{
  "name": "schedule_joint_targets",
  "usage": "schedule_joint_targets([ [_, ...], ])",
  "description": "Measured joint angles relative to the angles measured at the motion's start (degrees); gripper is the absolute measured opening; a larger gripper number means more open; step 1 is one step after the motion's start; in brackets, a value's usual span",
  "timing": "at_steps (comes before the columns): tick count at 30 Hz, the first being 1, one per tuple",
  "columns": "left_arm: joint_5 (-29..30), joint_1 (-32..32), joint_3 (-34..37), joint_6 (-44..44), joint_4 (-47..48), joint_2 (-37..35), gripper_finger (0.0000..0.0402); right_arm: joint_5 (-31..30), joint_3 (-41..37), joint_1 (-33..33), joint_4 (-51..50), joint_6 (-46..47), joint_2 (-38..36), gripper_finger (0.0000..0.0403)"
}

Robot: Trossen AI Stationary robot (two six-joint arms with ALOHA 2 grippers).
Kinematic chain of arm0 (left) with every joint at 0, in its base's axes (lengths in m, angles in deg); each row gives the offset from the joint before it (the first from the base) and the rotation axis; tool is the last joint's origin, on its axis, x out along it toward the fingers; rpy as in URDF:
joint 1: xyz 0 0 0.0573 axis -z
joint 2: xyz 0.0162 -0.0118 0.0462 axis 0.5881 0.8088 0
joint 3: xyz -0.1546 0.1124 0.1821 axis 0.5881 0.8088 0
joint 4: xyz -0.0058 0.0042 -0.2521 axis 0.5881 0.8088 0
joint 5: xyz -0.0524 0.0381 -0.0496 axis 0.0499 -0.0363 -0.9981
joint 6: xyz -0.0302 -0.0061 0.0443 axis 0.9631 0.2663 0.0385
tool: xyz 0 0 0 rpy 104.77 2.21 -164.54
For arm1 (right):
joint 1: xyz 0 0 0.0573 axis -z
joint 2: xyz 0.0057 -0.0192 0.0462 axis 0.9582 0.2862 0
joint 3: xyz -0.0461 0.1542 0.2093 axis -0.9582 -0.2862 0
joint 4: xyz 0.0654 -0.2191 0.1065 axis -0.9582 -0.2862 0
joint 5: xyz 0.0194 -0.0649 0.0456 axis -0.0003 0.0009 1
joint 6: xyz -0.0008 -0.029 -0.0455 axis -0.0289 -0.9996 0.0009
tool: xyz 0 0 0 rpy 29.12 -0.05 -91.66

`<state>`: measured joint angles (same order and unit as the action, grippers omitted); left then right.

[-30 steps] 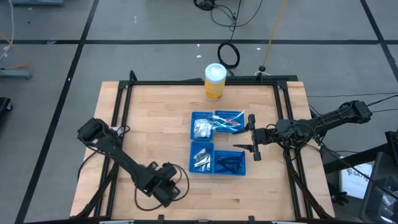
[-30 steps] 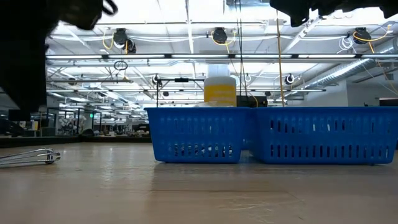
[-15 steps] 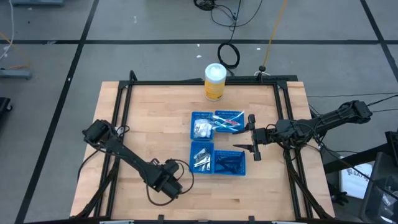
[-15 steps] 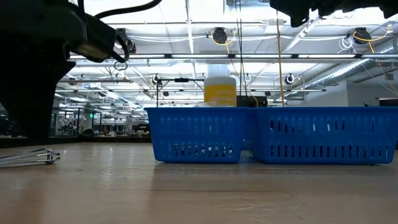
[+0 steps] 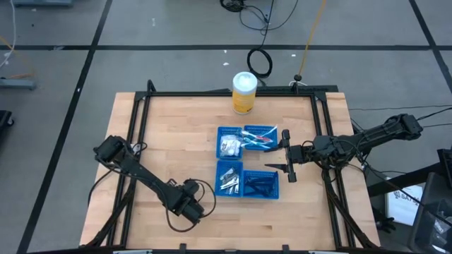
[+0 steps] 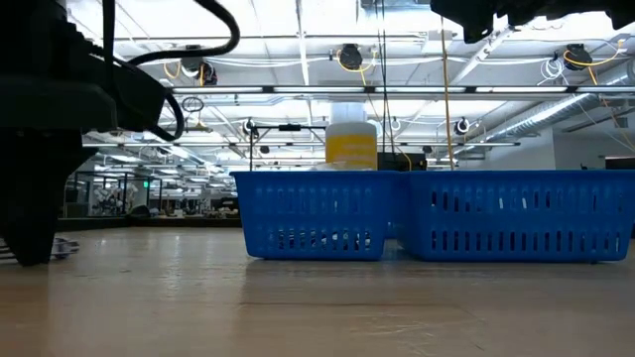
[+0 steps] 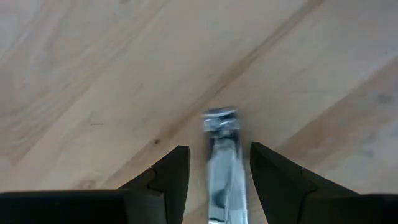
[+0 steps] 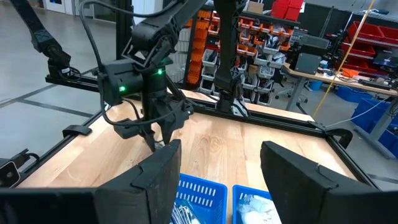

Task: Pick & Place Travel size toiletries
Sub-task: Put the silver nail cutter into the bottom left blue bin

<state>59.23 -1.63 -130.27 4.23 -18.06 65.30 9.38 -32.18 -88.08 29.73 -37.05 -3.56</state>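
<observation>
my jaws are standing spread, straddling a silvery metal clipper (image 7: 221, 165) lying flat on the wooden table (image 5: 176, 134), near its front edge; it looks stiff, light and slippery, so my left gripper (image 7: 214, 169) is aiming mid-body.

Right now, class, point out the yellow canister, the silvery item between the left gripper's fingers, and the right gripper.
Yellow canister (image 5: 244, 94): high view, white lid.
Silvery item (image 7: 222, 163): left wrist view, its shaft.
Right gripper (image 5: 288, 154): high view, between fingertips.
</observation>
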Motion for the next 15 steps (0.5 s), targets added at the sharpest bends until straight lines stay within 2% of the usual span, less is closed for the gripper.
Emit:
schedule_joint_targets([
  [10, 0.2, -0.6, 2.7, -1.6, -9.7, -0.3, 0.0163, 0.0, 0.0, 0.0, 0.0, 0.0, 0.0, 0.0208],
  [15, -0.3, -1.5, 2.7, -3.2, -11.3, -0.3, 0.0163, 0.0, 0.0, 0.0, 0.0, 0.0, 0.0, 0.0208],
])
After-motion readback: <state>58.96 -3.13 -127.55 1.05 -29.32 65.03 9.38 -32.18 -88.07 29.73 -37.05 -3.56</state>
